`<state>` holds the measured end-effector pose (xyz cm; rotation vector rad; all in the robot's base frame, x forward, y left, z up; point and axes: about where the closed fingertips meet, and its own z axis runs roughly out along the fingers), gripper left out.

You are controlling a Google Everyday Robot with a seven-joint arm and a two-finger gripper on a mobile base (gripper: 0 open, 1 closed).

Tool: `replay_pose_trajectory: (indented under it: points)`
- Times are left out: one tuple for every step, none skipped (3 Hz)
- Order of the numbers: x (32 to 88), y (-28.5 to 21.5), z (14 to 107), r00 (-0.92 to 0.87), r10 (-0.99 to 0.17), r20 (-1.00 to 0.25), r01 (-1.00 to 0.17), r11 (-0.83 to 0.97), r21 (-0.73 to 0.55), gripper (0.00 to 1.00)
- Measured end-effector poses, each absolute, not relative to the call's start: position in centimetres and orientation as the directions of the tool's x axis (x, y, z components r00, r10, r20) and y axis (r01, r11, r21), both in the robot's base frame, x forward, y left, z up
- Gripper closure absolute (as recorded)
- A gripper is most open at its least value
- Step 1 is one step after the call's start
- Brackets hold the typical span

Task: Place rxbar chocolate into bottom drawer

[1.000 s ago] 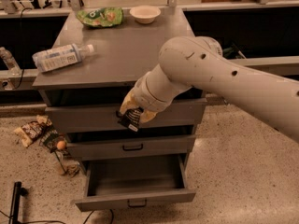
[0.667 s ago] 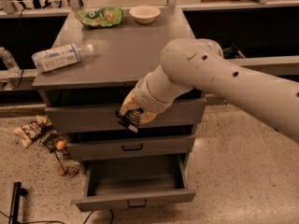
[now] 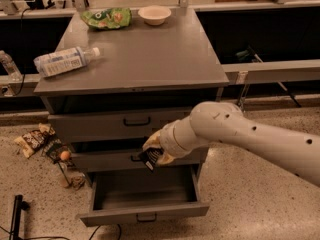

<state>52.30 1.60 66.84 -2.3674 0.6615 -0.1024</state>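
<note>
- bottom drawer (image 3: 145,211) is nearest me: pulled fully out, tray looks bare, pull handle on the front. It's open so the bar can go straight in from above.
- gripper (image 3: 154,151) sits just above the drawer's back half, in front of the middle drawer (image 3: 100,160). It's pinched closed on the rxbar chocolate (image 3: 149,159).
- The bar hangs tilted from the gripper tip, dark wrapper with its lower end pointing into the tray. It's in the air and not touching the drawer.
- arm (image 3: 250,134) comes in from my right, low and across the cabinet front. I read that as keeping clear of the upper drawers while reaching over the tray.
- My call: transport is nearly done. What's left is a short descent, then release inside the tray walls.
- Risk: the bar is close to the middle drawer's face, so dropping too far back could clip it.
- top drawer (image 3: 100,124) is partly open.
- Loose wrappers (image 3: 34,139) lie on the floor left of the cabinet; not relevant.
- On the cabinet top (image 3: 150,54): water bottle (image 3: 64,60) on its side at left, with green snack bag (image 3: 106,18) and bowl (image 3: 154,14) at the back. All are well away from the work.
</note>
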Motion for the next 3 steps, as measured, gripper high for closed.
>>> replay_pose_trajectory:
  points:
    - [54.1, 0.2, 60.0, 0.800, -0.580, -0.152, -0.513, -0.531, -0.675, 1.00]
    - [57.0, -1.3, 51.7, 0.696, -0.654, -0.295, -0.642, -0.384, -0.664, 1.00]
    - [56.7, -2.1, 47.1, 0.617, -0.678, -0.400, -0.745, -0.337, -0.576, 1.00]
